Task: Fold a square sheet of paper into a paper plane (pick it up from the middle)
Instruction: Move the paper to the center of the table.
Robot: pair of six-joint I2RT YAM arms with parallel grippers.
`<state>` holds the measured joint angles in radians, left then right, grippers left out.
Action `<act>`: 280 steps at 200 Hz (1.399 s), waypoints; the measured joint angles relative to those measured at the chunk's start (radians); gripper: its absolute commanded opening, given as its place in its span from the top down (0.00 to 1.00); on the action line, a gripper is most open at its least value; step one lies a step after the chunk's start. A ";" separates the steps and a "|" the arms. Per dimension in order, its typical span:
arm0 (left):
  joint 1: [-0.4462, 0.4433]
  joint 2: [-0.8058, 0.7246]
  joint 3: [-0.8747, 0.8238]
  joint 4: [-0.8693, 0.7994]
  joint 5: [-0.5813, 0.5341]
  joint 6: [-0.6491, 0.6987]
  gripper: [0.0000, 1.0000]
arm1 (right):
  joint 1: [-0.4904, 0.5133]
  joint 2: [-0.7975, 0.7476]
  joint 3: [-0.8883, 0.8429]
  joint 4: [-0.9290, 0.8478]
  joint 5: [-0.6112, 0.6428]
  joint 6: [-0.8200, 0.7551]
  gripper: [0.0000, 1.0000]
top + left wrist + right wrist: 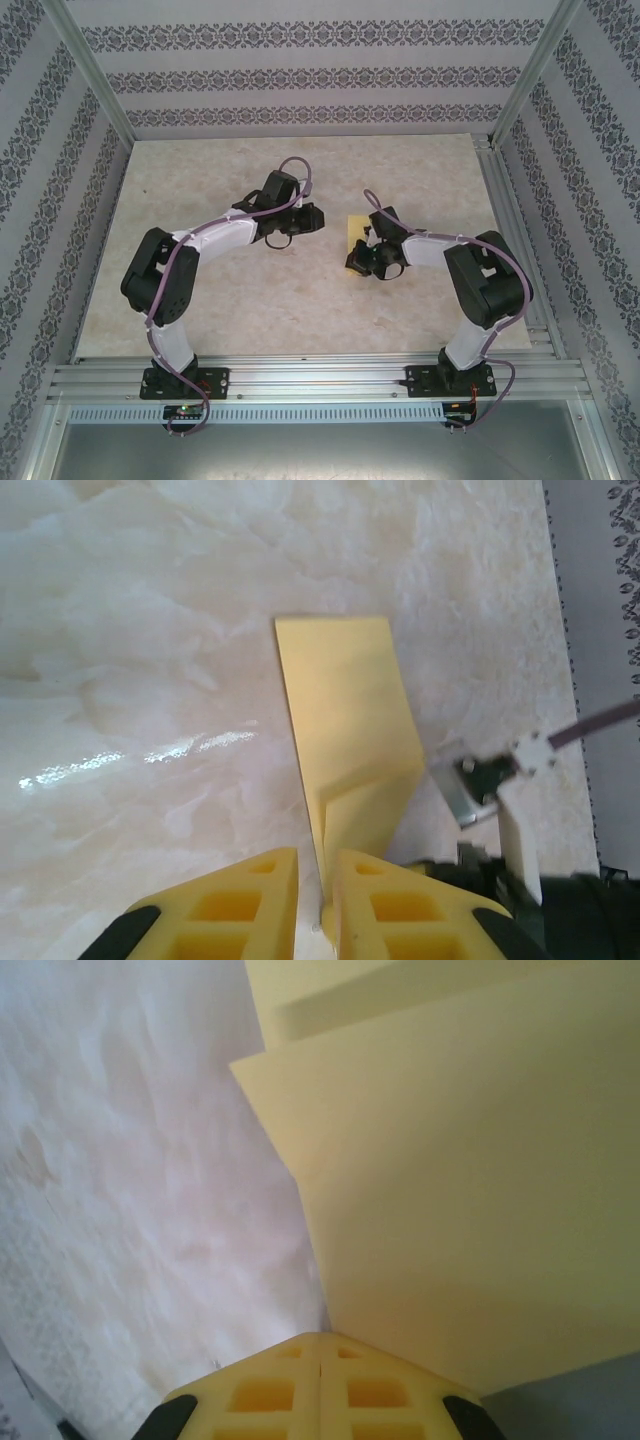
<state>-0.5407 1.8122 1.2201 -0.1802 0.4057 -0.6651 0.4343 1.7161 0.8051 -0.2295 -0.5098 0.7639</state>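
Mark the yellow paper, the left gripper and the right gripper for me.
yellow paper (345,710), left wrist view, middle of its flat upper panel.
left gripper (316,868), left wrist view, gap between its yellow fingertips.
right gripper (320,1338), right wrist view, seam where its two fingertips meet.

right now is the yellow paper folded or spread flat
Folded: the yellow paper is a narrow strip with a doubled layer and diagonal flap edge.
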 measured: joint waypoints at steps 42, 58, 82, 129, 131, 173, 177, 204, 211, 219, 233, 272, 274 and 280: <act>0.002 -0.008 -0.004 0.001 0.026 -0.017 0.67 | 0.003 -0.230 -0.013 -0.133 -0.027 -0.041 0.70; -0.003 -0.008 -0.004 0.002 0.049 -0.021 0.62 | -0.037 -0.348 0.001 -0.172 -0.004 -0.065 0.64; -0.026 -0.002 -0.002 0.005 0.069 -0.030 0.51 | -0.168 -0.443 -0.021 -0.173 0.028 -0.085 0.58; -0.137 0.110 0.100 -0.056 0.022 -0.018 0.40 | -0.285 -0.297 -0.127 -0.097 0.029 -0.069 0.72; -0.140 0.116 0.101 -0.058 0.021 -0.018 0.39 | -0.285 -0.285 -0.127 -0.092 0.027 -0.071 0.74; -0.185 0.212 0.113 -0.083 0.018 -0.019 0.39 | -0.285 -0.161 -0.127 0.016 -0.017 -0.051 0.84; -0.188 0.217 0.113 -0.085 0.018 -0.019 0.39 | -0.285 -0.156 -0.126 0.023 -0.019 -0.052 0.85; -0.188 0.236 0.117 -0.103 0.018 -0.022 0.41 | -0.285 -0.106 -0.101 0.060 -0.044 -0.052 0.88; -0.188 0.239 0.121 -0.105 0.018 -0.022 0.40 | -0.285 -0.091 -0.094 0.071 -0.053 -0.052 0.88; -0.189 0.240 0.122 -0.105 0.016 -0.023 0.40 | -0.285 -0.078 -0.087 0.079 -0.063 -0.052 0.89; -0.189 0.240 0.122 -0.103 0.016 -0.026 0.41 | -0.285 -0.060 -0.077 0.089 -0.072 -0.052 0.89; -0.191 0.240 0.112 -0.077 0.060 -0.044 0.40 | -0.285 -0.024 -0.052 0.095 -0.085 -0.057 0.89; -0.191 0.240 0.111 -0.075 0.061 -0.044 0.40 | -0.284 -0.020 -0.050 0.096 -0.087 -0.057 0.90; -0.193 0.240 0.109 -0.072 0.069 -0.047 0.40 | -0.284 -0.010 -0.045 0.097 -0.089 -0.058 0.90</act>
<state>-0.7338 2.0521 1.3289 -0.2520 0.4747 -0.7124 0.1501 1.7065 0.7601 -0.1329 -0.5987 0.7059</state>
